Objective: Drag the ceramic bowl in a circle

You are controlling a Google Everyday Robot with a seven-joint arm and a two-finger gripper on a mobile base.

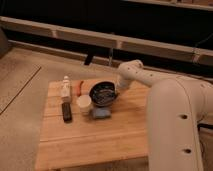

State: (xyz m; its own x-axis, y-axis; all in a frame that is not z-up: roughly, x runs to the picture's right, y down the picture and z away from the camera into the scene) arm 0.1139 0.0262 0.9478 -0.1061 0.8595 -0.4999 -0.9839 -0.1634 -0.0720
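Observation:
The ceramic bowl (103, 94), round, dark and glossy with a greyish speckled inside, sits on the wooden table (95, 135) near its back middle. My gripper (118, 90) is at the bowl's right rim, at the end of the white arm (145, 75) that reaches in from the right. The gripper is mostly hidden by the wrist and the bowl's edge. A small white cup (84, 103) stands just left of the bowl's front.
A blue sponge-like block (101, 113) lies in front of the bowl. A black remote-like bar (66, 111), a white bottle (65, 88) and an orange item (80, 87) are at the left. My white body (175, 130) fills the right side.

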